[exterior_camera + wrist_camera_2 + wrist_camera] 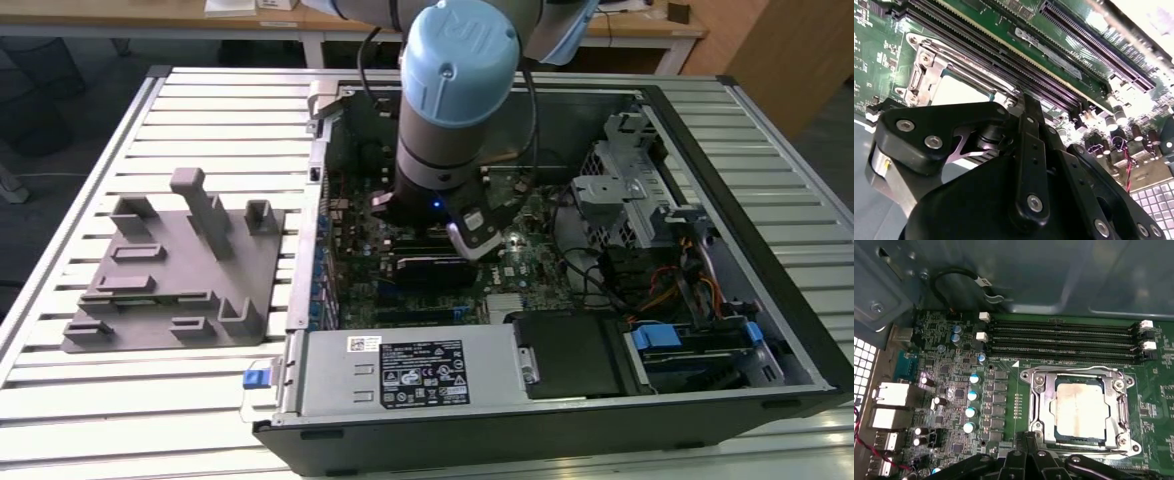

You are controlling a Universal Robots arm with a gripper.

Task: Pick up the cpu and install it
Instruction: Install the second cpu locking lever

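Inside the socket frame [1080, 410] on the motherboard [1004, 390] lies the cpu [1079, 412], flat and silvery. Just above it hangs the tool [1026, 460]; whether its fingers are spread I cannot tell.

Grey arm [438, 130] w/ light-blue cap, black cable; black claw linkages [1029, 165] w/ silver screws.

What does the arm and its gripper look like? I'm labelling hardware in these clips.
In the exterior view the arm is a thick grey cylinder with a rounded light blue cap, a small blue light near its lower end, and a dark cable running down beside it. In the second wrist view the gripper is matte black, built of flat linkage bars joined by silver screws.
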